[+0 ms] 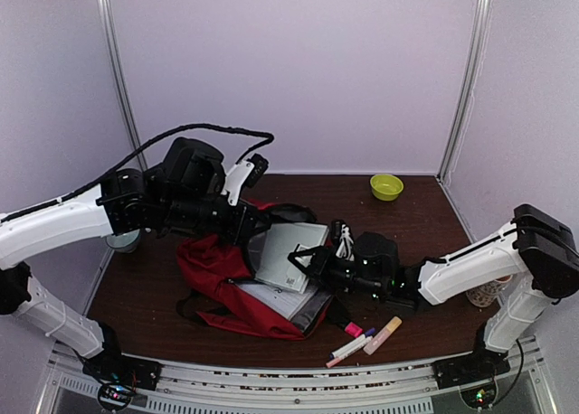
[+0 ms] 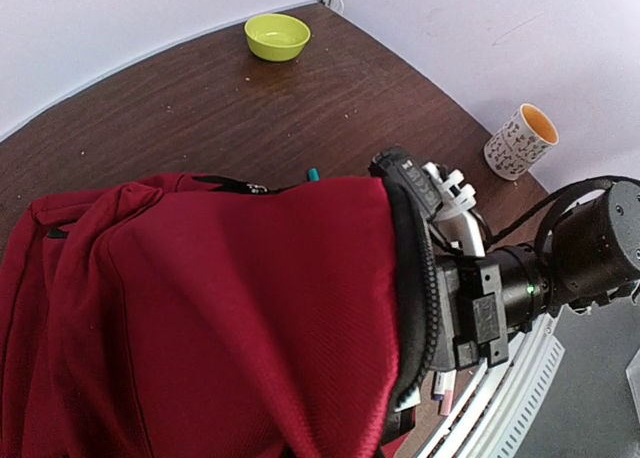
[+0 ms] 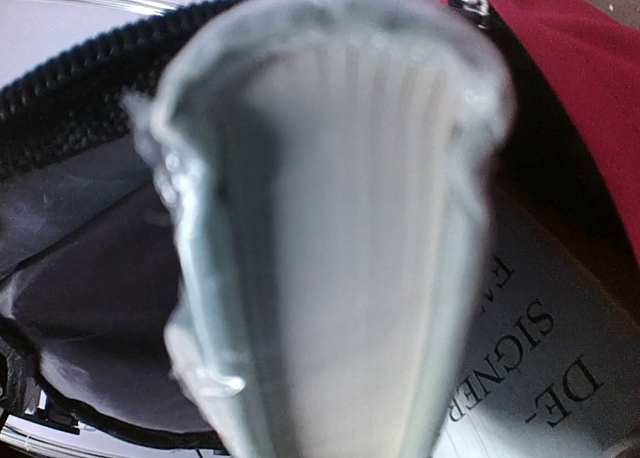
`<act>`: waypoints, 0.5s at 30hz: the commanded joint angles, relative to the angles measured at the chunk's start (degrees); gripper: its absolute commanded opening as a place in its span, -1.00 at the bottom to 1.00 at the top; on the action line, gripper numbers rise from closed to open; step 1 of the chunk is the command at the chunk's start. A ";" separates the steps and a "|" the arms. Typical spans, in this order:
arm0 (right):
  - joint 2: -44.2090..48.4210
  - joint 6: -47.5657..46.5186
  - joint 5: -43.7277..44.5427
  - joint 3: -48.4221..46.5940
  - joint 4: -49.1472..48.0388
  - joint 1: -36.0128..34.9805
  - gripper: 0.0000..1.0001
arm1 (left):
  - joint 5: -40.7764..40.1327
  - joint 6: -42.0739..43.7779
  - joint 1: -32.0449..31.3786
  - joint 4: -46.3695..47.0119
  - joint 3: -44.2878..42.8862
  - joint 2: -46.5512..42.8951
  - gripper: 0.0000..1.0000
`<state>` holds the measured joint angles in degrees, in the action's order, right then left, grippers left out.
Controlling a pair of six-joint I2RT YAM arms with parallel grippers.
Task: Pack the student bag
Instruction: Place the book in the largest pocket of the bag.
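The dark-red soft fabric student bag (image 1: 213, 274) lies mid-worktop, its mouth turned toward the right end effector (image 1: 306, 260). The left end effector (image 1: 248, 226) is closed on the bag's upper rim with the fabric lifted; cloth hides its fingers in the wrist view. The right end effector is clamped on a thin pale-grey book (image 1: 288, 251), which sits at the black zipper-lined opening (image 2: 415, 278). Beneath that book, a white printed book (image 3: 540, 368) lies inside the bag.

Near and right of the right end effector, pink and yellow marker pens (image 1: 364, 338) lie close to the worktop's front edge. Far beyond it sits a lime-green bowl (image 1: 386, 186), with bare dark wood worktop (image 1: 416, 229) between. A patterned mug (image 2: 520, 140) stands at the right edge.
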<state>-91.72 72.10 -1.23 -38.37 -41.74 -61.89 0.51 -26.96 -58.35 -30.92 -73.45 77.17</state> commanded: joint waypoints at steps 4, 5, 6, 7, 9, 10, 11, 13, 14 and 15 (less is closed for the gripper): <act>-0.93 -9.37 5.23 -10.72 0.60 -0.82 -1.00 | 2.39 -0.41 -0.63 7.35 0.06 -2.28 -1.00; -1.38 -9.97 5.23 -11.38 1.95 -0.77 -1.00 | 2.22 -0.30 -0.64 7.32 0.06 -2.33 -1.00; -1.83 -10.35 5.01 -12.09 3.11 -0.78 -1.00 | 2.09 -0.33 -0.63 7.28 0.06 -2.37 -1.00; -2.30 -10.53 4.74 -12.63 4.06 -0.78 -1.00 | 1.90 -0.21 -0.63 7.29 0.07 -2.41 -1.00; -3.36 -10.95 3.55 -13.63 4.98 -0.78 -1.00 | 1.32 -0.08 -0.63 7.27 0.15 -2.58 -1.00; -3.77 -11.07 2.92 -14.05 5.27 -0.79 -1.00 | 1.00 -0.04 -0.63 7.36 0.15 -2.63 -1.00; -4.09 -11.30 2.30 -14.48 5.65 -0.81 -1.00 | 0.69 0.11 -0.63 7.38 0.15 -2.71 -1.00; -4.54 -11.74 1.51 -15.01 6.43 -0.77 -1.00 | 0.27 0.17 -0.63 7.51 0.12 -2.64 -1.00; -4.70 -11.97 1.39 -15.17 7.01 -0.79 -1.00 | 0.20 0.23 -0.63 7.68 0.07 -2.59 -1.00; -4.69 -12.38 1.25 -15.36 7.42 -0.77 -1.00 | 0.11 0.24 -0.63 7.70 0.06 -2.55 -1.00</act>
<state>-97.23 62.83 0.71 -49.80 -30.06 -62.39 0.73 -26.98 -58.35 -29.58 -73.19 76.69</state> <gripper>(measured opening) 0.211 0.012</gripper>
